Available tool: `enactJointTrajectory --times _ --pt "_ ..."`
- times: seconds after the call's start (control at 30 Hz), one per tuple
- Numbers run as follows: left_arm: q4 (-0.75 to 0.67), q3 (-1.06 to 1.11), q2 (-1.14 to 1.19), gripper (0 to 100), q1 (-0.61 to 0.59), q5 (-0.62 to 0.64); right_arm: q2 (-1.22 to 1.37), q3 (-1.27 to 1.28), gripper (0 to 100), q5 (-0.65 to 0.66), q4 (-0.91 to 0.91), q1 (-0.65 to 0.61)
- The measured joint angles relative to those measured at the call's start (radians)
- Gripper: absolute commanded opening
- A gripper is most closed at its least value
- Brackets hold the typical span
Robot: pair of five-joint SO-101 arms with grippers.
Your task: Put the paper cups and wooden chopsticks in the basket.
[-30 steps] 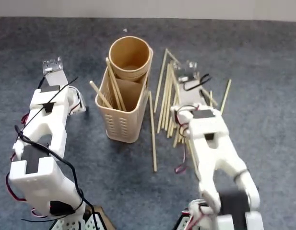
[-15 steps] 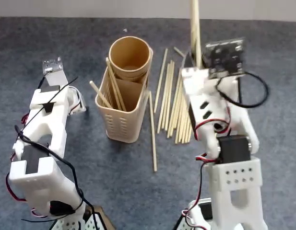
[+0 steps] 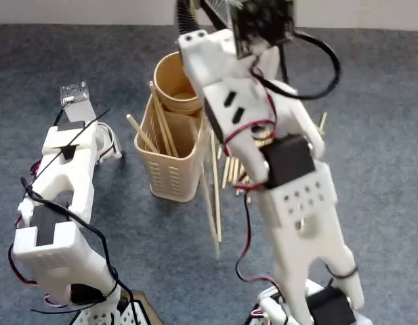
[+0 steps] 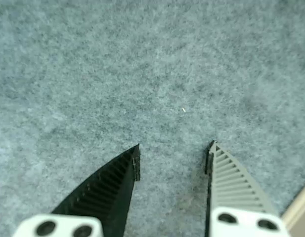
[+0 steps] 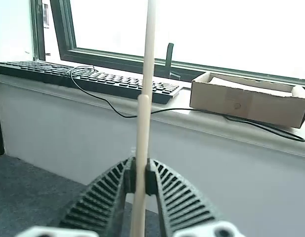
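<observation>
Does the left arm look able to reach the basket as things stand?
Probably yes. The left tool is open over bare carpet, apart from the basket, and the high view shows nothing lying between them.

High view overlooks the carpet; left wrist hugs it; right wrist faces a window.

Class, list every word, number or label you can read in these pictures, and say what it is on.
No text can be read.
Keyboard keys: legends too small to read.
Cardboard box: a faint mark, too blurred to read.
Basket, paper cup, chopstick: no print seen.
</observation>
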Motion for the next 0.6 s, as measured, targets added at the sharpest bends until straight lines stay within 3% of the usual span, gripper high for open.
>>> enactJointTrajectory --times 0.27,0.47,0.6 --pt "-0.031 0.0 0.0 22 0.0 -0.046 0.015 -0.012 0.5 -0.006 -0.08 -0.058" --pt "-0.037 0.0 0.0 22 0.0 -0.06 0.017 0.13 0.5 -0.074 -0.098 -0.061" --pt "-0.037 0.0 0.0 22 0.0 -0.063 0.017 0.288 0.5 -0.078 -0.213 -0.061"
